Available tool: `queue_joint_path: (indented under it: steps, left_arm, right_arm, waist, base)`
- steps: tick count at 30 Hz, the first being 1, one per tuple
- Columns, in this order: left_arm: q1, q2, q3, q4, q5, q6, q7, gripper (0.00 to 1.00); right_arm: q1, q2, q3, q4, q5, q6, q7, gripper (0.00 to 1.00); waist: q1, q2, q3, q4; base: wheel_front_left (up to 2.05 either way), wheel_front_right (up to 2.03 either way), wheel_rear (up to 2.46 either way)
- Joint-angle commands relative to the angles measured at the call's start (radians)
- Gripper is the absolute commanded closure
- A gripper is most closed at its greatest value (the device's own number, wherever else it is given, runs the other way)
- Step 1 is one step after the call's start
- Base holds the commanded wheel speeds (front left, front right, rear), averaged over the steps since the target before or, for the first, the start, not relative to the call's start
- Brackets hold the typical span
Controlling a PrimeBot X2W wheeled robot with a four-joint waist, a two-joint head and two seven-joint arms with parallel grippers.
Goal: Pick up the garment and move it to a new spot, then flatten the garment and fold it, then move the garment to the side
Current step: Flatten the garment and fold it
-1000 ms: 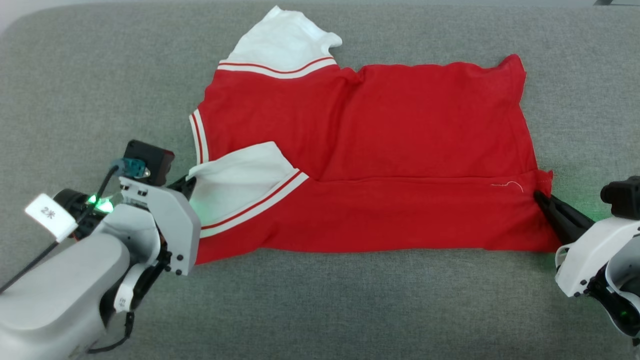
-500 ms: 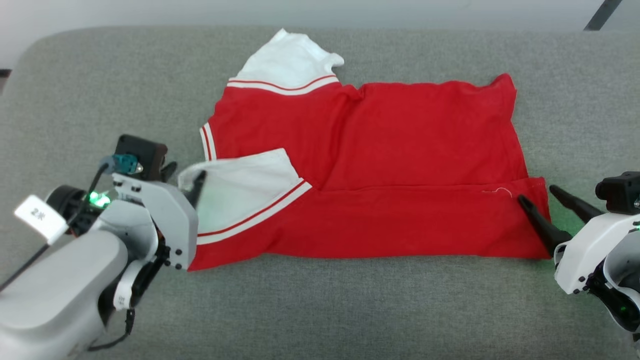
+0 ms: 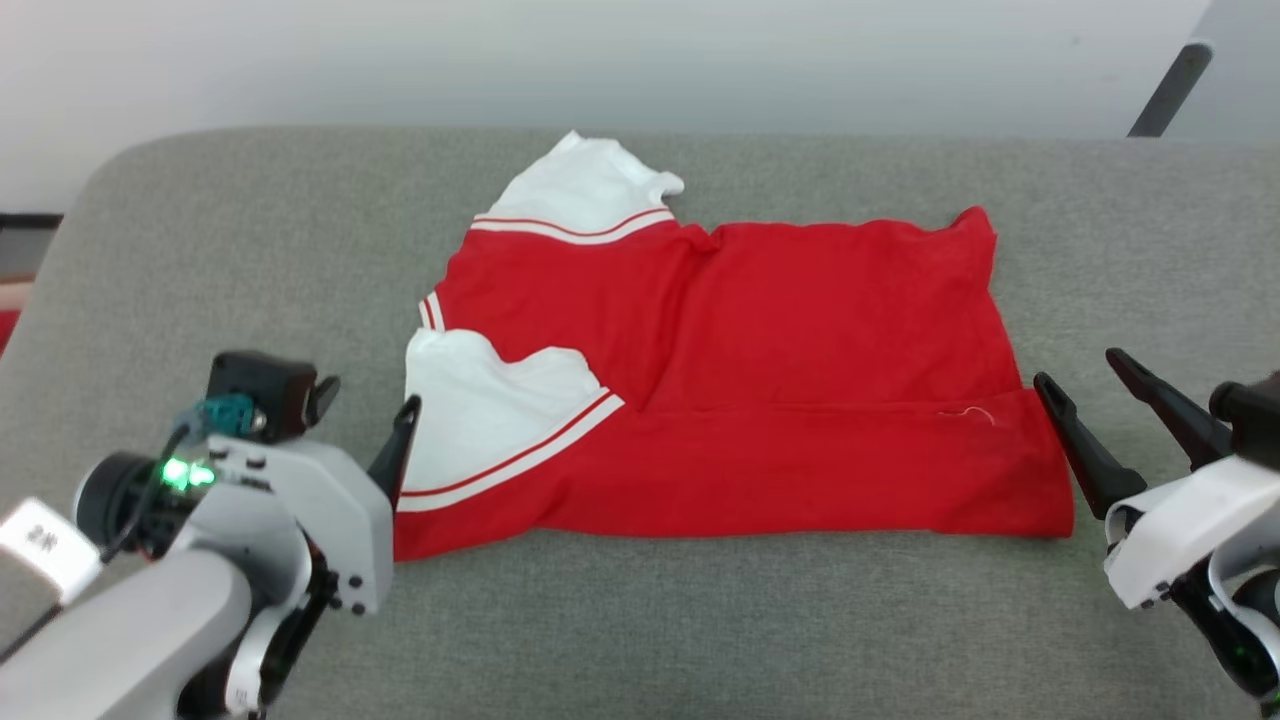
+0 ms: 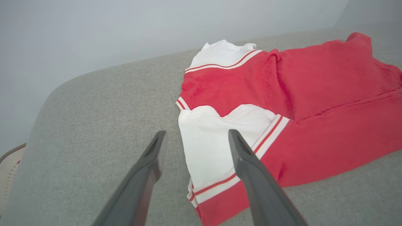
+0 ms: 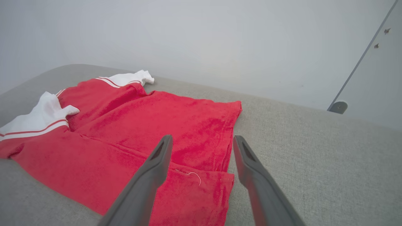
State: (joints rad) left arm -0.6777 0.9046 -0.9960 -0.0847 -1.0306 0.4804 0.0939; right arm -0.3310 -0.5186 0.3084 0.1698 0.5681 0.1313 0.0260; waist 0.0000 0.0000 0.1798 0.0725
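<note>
The garment (image 3: 800, 330) lies spread on the grey cushion (image 3: 220, 260), its near edge folded up over the red body. One white sleeve (image 3: 585, 190) sticks out at the far side and the other (image 3: 480, 420) is folded onto the near left corner. The letters and number are hidden. My left gripper (image 3: 367, 400) stands open just left of the folded sleeve (image 4: 213, 141), touching nothing. At the garment's right hem (image 5: 220, 185), my right gripper (image 3: 1077, 368) is also open, with its fingers apart from the cloth. The left gripper (image 4: 197, 133) and right gripper (image 5: 203, 138) both hold nothing.
The cushion's rounded left corner (image 3: 90, 190) and far edge meet a pale wall (image 3: 600, 60). A dark slanted pole (image 3: 1165, 90) stands at the upper right. Bare cushion runs along the front of the garment and on both sides.
Both grippers have opened, let go of the garment's near corners and drawn back. The near sleeve has settled flat. The camera has tilted up, so the whole scene sits lower.
</note>
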Motion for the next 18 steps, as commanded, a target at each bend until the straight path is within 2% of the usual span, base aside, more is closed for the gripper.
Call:
queue_joint_path:
  steps: [1,6,11,18]
  left_arm:
    - [0.022,0.013,0.004,-0.019,-0.005,0.021,-0.010,0.00]
    - [0.081,0.036,0.009,-0.092,-0.026,0.078,-0.016,0.00]
    - [0.105,0.067,0.019,-0.114,-0.070,0.107,0.024,0.00]
    - [0.085,0.109,0.022,-0.097,-0.133,0.102,0.132,0.00]
  right_arm:
    - [0.025,0.009,-0.015,-0.021,-0.022,-0.001,-0.023,0.00]
    - [0.098,0.049,-0.067,-0.094,-0.080,-0.001,-0.071,0.00]
    - [0.172,0.104,-0.115,-0.177,-0.121,-0.001,-0.065,0.00]
    - [0.246,0.175,-0.142,-0.267,-0.145,-0.001,-0.040,0.00]
  waist:
    - [0.0000,0.0000,-0.019,-0.011]
    - [0.0000,0.0000,-0.038,-0.027]
    - [0.0000,0.0000,-0.047,-0.057]
    - [0.0000,0.0000,-0.033,-0.115]
  base:
    - [0.00,0.00,0.00]
    - [0.00,0.00,0.00]
    - [0.00,0.00,0.00]
    - [0.00,0.00,0.00]
